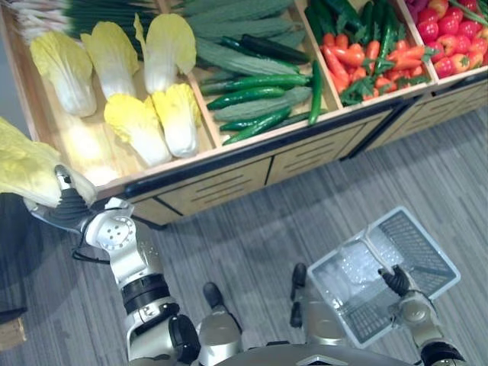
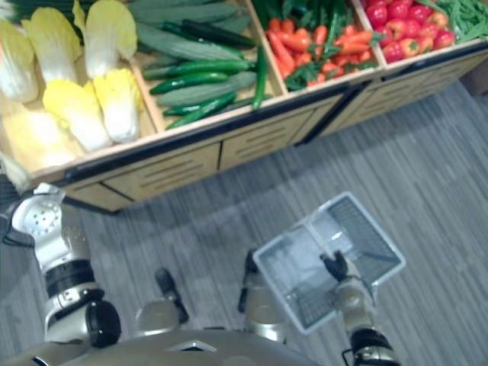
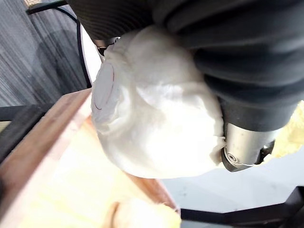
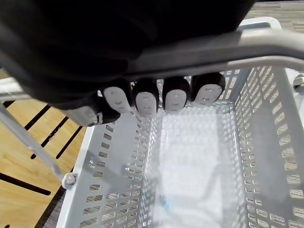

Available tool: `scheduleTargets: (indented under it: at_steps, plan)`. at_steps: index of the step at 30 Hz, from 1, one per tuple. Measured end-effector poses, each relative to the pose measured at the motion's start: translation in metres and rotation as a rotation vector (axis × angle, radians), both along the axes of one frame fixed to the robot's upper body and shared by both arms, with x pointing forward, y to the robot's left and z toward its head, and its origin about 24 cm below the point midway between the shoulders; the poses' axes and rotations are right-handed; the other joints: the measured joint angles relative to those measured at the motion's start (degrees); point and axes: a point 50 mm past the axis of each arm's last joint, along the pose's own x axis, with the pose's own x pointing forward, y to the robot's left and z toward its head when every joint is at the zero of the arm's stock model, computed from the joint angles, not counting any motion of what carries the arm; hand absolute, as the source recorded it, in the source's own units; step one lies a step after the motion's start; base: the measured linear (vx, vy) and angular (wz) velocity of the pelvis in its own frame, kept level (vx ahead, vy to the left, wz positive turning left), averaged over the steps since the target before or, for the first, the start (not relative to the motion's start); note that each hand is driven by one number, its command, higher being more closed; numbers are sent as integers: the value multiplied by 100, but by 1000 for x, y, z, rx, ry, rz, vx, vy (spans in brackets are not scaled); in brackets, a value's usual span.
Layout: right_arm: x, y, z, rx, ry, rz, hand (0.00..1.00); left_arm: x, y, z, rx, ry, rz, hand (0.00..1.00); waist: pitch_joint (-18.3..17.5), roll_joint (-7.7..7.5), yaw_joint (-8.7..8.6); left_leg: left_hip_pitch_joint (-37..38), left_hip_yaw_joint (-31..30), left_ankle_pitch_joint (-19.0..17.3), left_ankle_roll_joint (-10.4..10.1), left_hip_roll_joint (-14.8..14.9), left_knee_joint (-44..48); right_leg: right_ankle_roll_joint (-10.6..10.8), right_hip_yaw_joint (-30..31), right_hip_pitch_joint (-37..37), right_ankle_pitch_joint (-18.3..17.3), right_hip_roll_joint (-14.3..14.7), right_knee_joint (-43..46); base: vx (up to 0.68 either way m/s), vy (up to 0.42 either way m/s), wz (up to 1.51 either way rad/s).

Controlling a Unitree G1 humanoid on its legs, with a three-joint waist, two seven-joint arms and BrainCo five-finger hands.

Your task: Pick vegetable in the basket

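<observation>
Off the stall's (image 1: 229, 174) left end, the left hand (image 1: 71, 203) grips a cabbage (image 1: 23, 164), well apart from the empty basket (image 1: 436, 255), whose handle the right hand (image 1: 396, 282) clasps. On the swing across, the bulky head could slip or hit the rim.

Wood stand (image 1: 221, 183), gry floor (image 1: 305, 221).

Right robot hand (image 2: 334, 266) holds grey basket (image 2: 375, 230) over floor (image 2: 427, 152); cabbages (image 2: 76, 114), cucumbers (image 2: 191, 76) on shelf (image 2: 252, 146).
</observation>
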Motion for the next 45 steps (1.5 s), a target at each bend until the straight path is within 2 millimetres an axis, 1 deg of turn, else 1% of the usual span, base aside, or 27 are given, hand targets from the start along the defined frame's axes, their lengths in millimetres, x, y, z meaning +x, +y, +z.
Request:
scheduleTargets:
  at_steps: [2, 4, 8, 9, 12, 14, 15, 17, 19, 21, 22, 23, 25, 26, 27, 28, 30, 33, 35, 36, 37, 38, 40, 41, 43, 44, 45]
  plan:
    - [-7, -3, -2, 10, 8, -36, 100, -5, -6, 1, 28, 3, -3, 100, -86, 75, -2, 85, -11, -11, -13, -11, -5, 25, -13, 88, -28, -15, 10, 0, 0, 0]
    - [-11, -6, -3, 12, 12, -53, 100, -6, -10, 2, 50, 8, -14, 100, -153, 106, -2, 87, -14, -18, -23, -21, -11, 27, -14, 89, -29, -23, 11, 0, 0, 0]
    - [-19, -13, -5, 30, 21, -119, 100, -8, -23, 20, 188, -5, -67, 100, -286, 157, -3, 200, 12, -46, -60, -36, -40, 60, 20, 176, -53, -34, 12, -4, -1, -3]
    - [-20, -14, -5, 30, 24, -125, 100, -8, -25, 21, 206, -6, -84, 100, -338, 160, -5, 200, 14, -50, -64, -40, -41, 82, 25, 174, -74, -39, 12, -1, -3, -5]
    - [-22, -19, -4, 22, 28, -129, 100, -7, -40, 25, 298, 19, -189, 100, -451, 178, -12, 248, 65, -59, -71, -60, -45, 84, 85, 176, -74, -49, 10, 0, -2, -9]
    - [-20, -24, -1, 15, 32, -118, 100, -5, -52, 22, 338, 42, -278, 100, -519, 190, -10, 293, 145, -78, -83, -73, -47, 90, 134, 173, -73, -54, 8, -5, -2, -18]
    - [-19, -30, 3, 1, 31, -110, 100, -5, -58, 19, 357, 59, -334, 100, -542, 208, -8, 336, 190, -91, -88, -85, -47, 95, 196, 176, -70, -57, 8, 2, -4, -24]
    - [-13, -39, 11, -25, 22, -95, 100, -3, -68, 16, 388, 79, -430, 100, -550, 221, -14, 422, 300, -114, -112, -93, -48, 115, 292, 178, -57, -51, 8, 0, -7, -30]
    - [-3, -54, 28, -85, -12, -67, 100, -2, -82, 11, 440, 102, -560, 100, -619, 268, -27, 525, 480, -154, -132, -109, -50, 149, 462, 155, -35, -36, 8, 4, -10, -39]
    - [3, -63, 39, -128, -27, -33, 100, -3, -90, 9, 480, 117, -649, 100, -665, 309, -53, 612, 571, -182, -147, -120, -50, 156, 570, 171, -31, -24, 10, 25, -11, -34]
    - [10, -67, 48, -156, -39, 1, 100, -4, -99, 8, 512, 122, -730, 100, -713, 335, -84, 683, 675, -212, -167, -128, -50, 168, 670, 171, -24, -12, 9, 24, -13, -39]
    - [16, -70, 56, -177, -51, 33, 100, -4, -106, 7, 542, 122, -802, 100, -773, 368, -153, 732, 751, -233, -181, -134, -49, 173, 741, 168, -21, -1, 9, 27, -13, -40]
    - [26, -72, 65, -206, -65, 83, 100, -3, -113, 8, 572, 118, -879, 100, -786, 390, -163, 881, 934, -282, -208, -139, -49, 187, 931, 175, -10, 42, 15, 13, -15, -52]
    - [33, -74, 72, -225, -74, 111, 100, -2, -119, 7, 597, 123, -948, 100, -812, 429, -170, 972, 1068, -317, -219, -148, -50, 197, 1062, 173, -3, 67, 21, -1, -15, -58]
    - [36, -75, 75, -235, -73, 126, 100, -2, -122, 6, 606, 126, -971, 100, -824, 449, -184, 1008, 1121, -332, -230, -159, -49, 201, 1117, 167, -1, 75, 25, -9, -13, -55]
    - [43, -77, 82, -257, -77, 155, 100, -2, -127, 5, 628, 130, -1026, 100, -841, 479, -244, 1089, 1253, -363, -247, -180, -49, 213, 1243, 156, 7, 91, 30, -12, -8, -41]
    - [55, -75, 90, -289, -86, 198, 100, -3, -133, 5, 666, 131, -1096, 100, -859, 511, -290, 1197, 1423, -411, -272, -197, -49, 227, 1408, 150, 17, 125, 34, -24, -6, -48]
    - [66, -74, 99, -316, -103, 238, 100, -3, -143, 3, 669, 115, -1241, 100, -875, 536, -297, 1393, 1736, -475, -322, -194, -48, 241, 1689, 149, 28, 217, 42, -34, -2, -55]
    - [74, -71, 108, -344, -124, 283, 100, -7, -160, -3, 676, 112, -1402, 100, -912, 597, -299, 1521, 1954, -540, -366, -170, -47, 242, 1861, 152, 29, 280, 46, -36, 2, -45]
    - [75, -69, 111, -349, -134, 290, 100, -8, -166, -4, 669, 104, -1448, 100, -922, 614, -297, 1558, 2025, -554, -371, -171, -21, 247, 1897, 151, 34, 302, 53, -37, 16, -47]
    - [80, -65, 116, -354, -160, 312, 100, -12, -177, -3, 660, 73, -1535, 100, -932, 636, -288, 1606, 2171, -583, -395, -152, -9, 245, 1995, 148, 36, 360, 73, -30, 22, -37]
    - [82, -62, 119, -355, -174, 324, 100, -14, -183, 0, 657, 47, -1574, 100, -938, 644, -293, 1634, 2218, -597, -402, -140, -9, 245, 2020, 149, 37, 383, 82, -37, 24, -45]
    - [92, -47, 132, -361, -247, 386, 100, -19, -207, 15, 693, -68, -1718, 100, -940, 649, -285, 1682, 2444, -734, -466, -23, 192, 240, 2160, 146, 33, 485, 97, -29, 11, -37]
    - [94, -41, 136, -364, -269, 407, 100, -20, -212, 19, 698, -97, -1754, 100, -939, 649, -282, 1675, 2503, -808, -479, 44, 347, 234, 2186, 146, 36, 498, 104, -6, -5, -39]
    - [102, -23, 148, -374, -331, 497, 100, -23, -228, 31, 714, -195, -1855, 100, -941, 717, -271, 1664, 2676, -1056, -522, 308, 842, 208, 2292, 144, 55, 589, 161, -1, -29, -42]
    - [106, -9, 154, -374, -374, 557, 100, -26, -237, 37, 711, -257, -1928, 100, -947, 796, -281, 1661, 2755, -1214, -571, 484, 1136, 204, 2301, 139, 53, 673, 197, -16, -43, -36]
    - [108, -3, 157, -373, -388, 582, 100, -28, -241, 39, 727, -273, -1955, 100, -950, 817, -281, 1665, 2814, -1270, -590, 546, 1243, 204, 2313, 132, 52, 701, 203, -22, -36, -33]
